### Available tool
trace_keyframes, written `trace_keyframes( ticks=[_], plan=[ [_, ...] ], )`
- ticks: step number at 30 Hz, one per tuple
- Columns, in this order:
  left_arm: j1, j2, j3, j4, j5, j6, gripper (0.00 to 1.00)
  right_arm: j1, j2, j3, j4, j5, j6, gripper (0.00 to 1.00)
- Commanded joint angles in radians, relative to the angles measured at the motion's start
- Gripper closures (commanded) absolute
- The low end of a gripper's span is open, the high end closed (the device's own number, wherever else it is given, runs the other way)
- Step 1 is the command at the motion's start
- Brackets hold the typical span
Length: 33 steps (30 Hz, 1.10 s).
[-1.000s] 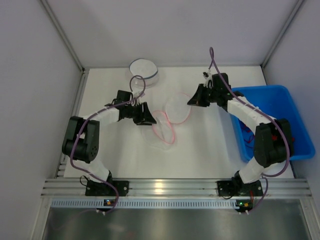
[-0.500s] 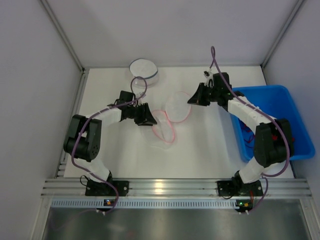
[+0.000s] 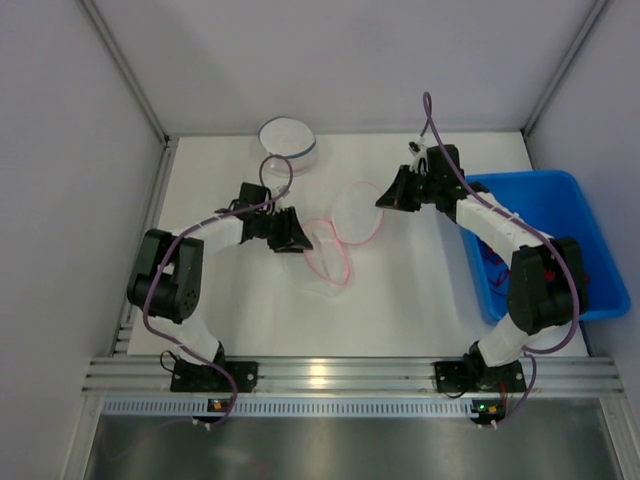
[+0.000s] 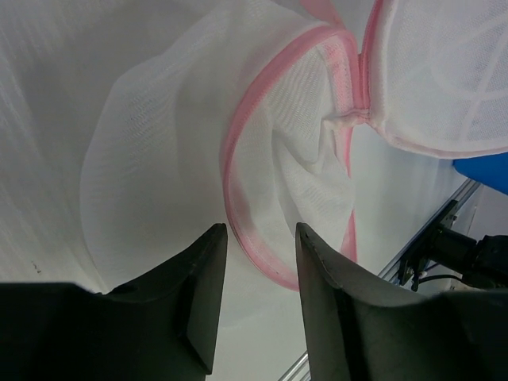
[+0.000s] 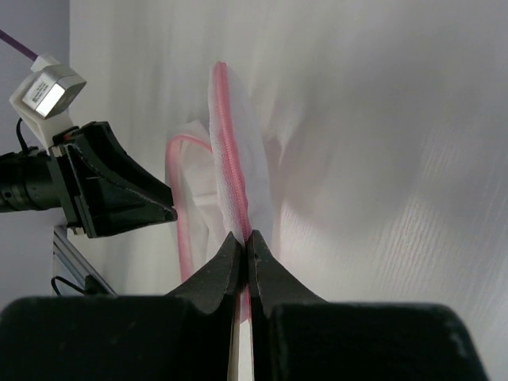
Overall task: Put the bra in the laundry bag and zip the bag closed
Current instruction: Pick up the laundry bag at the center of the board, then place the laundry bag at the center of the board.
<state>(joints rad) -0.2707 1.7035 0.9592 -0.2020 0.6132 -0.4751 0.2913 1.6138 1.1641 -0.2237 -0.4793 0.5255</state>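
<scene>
The laundry bag (image 3: 328, 262) is white mesh with a pink zipper rim and lies open mid-table, one round half (image 3: 356, 213) lifted on edge. My right gripper (image 3: 384, 198) is shut on that raised pink rim (image 5: 230, 171), jaws pinched flat on it (image 5: 244, 238). My left gripper (image 3: 297, 233) is open and empty at the bag's left side, low over the table. The pink rim of the lower half (image 4: 238, 190) lies just ahead of its gap (image 4: 259, 234). I cannot pick out the bra with certainty.
A blue bin (image 3: 520, 179) stands at the right edge with red items (image 3: 497, 268) in it. A round white mesh item (image 3: 288, 141) with a dark rim sits at the back left. The left gripper (image 5: 119, 190) shows beyond the bag in the right wrist view.
The left arm has shifted slightly toward the bag. The right gripper keeps holding the raised rim in nearly the same place.
</scene>
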Motion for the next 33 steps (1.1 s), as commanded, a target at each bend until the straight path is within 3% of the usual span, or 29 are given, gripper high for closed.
trace_keyframes(
  ticks=[1,3,6,7,10,17,22,26,33],
  plan=[
    [-0.013,0.045,0.03,0.018,0.037,-0.019,0.56,-0.014,-0.028,0.003,0.066,-0.002,0.008,1.0],
    [-0.024,0.061,0.042,0.039,0.072,-0.031,0.6,-0.014,-0.026,0.006,0.069,-0.002,0.007,1.0],
    [-0.033,0.082,0.084,0.041,0.108,-0.034,0.73,-0.024,-0.026,0.022,0.061,0.001,0.002,1.0],
    [-0.03,0.079,0.101,0.041,0.115,-0.027,0.87,-0.03,-0.032,0.04,0.054,0.002,0.001,1.0],
    [-0.025,0.053,0.17,0.041,0.123,-0.014,1.0,-0.078,-0.045,0.078,0.034,0.01,-0.016,1.0],
    [-0.016,0.034,0.285,0.044,0.123,0.026,1.0,-0.152,-0.066,0.241,-0.057,0.172,-0.128,1.0],
    [0.002,0.117,0.285,0.032,-0.013,0.027,1.0,-0.152,-0.006,0.278,-0.104,0.286,-0.183,1.0],
    [0.044,0.166,0.283,0.045,-0.131,0.038,1.0,-0.144,0.066,0.298,-0.124,0.292,-0.208,1.0],
    [0.108,0.254,0.309,0.075,-0.141,0.079,1.0,-0.098,0.182,0.31,-0.115,0.295,-0.258,1.0]
  ],
)
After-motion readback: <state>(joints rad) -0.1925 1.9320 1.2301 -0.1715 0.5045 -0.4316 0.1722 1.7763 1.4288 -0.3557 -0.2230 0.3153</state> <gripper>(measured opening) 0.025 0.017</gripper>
